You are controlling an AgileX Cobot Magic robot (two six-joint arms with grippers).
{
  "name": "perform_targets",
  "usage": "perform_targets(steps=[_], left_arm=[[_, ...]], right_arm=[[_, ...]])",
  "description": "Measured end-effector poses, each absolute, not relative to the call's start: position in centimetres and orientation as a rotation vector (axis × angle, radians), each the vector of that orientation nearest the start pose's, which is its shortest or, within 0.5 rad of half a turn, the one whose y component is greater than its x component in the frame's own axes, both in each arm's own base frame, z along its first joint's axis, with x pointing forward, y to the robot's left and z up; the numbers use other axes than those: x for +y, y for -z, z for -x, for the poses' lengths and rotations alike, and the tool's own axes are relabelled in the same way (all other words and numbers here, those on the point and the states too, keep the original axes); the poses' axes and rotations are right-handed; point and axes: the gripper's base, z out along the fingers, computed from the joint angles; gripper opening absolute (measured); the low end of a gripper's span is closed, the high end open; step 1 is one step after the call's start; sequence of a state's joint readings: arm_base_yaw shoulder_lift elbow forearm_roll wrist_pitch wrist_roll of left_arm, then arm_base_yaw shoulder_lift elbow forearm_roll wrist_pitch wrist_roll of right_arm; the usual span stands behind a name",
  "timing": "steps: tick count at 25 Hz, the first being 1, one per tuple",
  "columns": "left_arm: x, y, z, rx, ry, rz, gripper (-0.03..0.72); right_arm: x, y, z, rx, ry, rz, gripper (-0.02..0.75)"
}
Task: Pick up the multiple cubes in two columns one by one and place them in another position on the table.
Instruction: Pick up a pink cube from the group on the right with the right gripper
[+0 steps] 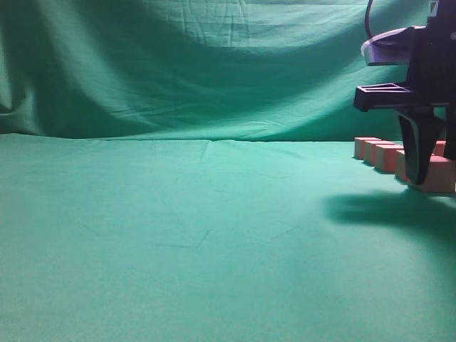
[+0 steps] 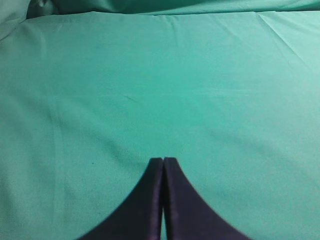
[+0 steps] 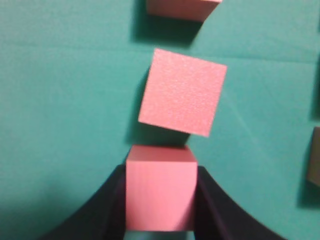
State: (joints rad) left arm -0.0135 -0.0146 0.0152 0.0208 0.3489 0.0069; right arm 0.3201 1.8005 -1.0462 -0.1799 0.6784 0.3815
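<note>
Several pink cubes (image 1: 385, 153) lie in a row on the green cloth at the far right of the exterior view. My right gripper (image 1: 420, 167) is down at table level, its fingers against both sides of the nearest pink cube (image 1: 438, 174). In the right wrist view the gripper (image 3: 160, 170) is shut on that cube (image 3: 160, 187). A second cube (image 3: 182, 92), slightly rotated, lies just beyond it, and a third (image 3: 180, 9) is at the top edge. My left gripper (image 2: 163, 160) is shut and empty over bare cloth; it is out of the exterior view.
The green cloth (image 1: 199, 235) covers the table and rises as a backdrop behind. A dark-looking block (image 3: 315, 157) shows at the right edge of the right wrist view, apart from the cube row.
</note>
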Motion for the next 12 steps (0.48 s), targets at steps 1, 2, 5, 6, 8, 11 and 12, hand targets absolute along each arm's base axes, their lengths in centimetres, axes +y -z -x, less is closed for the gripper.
perform_targets(steps=[1,2,5,6,8,11,12], left_arm=[[0.0,-17.7,-5.3,1.833,-0.016,-0.032,0.0],[0.0,-17.7,-5.3,1.833,-0.016,-0.032,0.0],[0.0,-17.7,-5.3,1.833,-0.016,-0.032,0.0],[0.0,-17.7,-5.3,1.833,-0.016,-0.032,0.0],[0.0,-17.7,-5.3,1.833,-0.016,-0.032,0.0],[0.0,-17.7,-5.3,1.833,-0.016,-0.032,0.0],[0.0,-17.7,-5.3,1.833,-0.016,-0.032,0.0]], right_arm=[[9.5,-16.5,-31.9,2.9,0.074,0.092,0.272],[9.4,-16.8,-32.0,2.915,0.089,0.098,0.272],[9.8,-18.2,-32.3,2.971,0.09,0.165,0.272],[10.0,-18.9,-32.4,2.981,0.068,0.205,0.272],[10.6,-20.6,-32.6,2.981,-0.014,0.327,0.272],[11.9,-23.1,-33.2,2.921,-0.173,0.515,0.272],[12.3,-23.8,-33.4,2.888,-0.223,0.574,0.272]])
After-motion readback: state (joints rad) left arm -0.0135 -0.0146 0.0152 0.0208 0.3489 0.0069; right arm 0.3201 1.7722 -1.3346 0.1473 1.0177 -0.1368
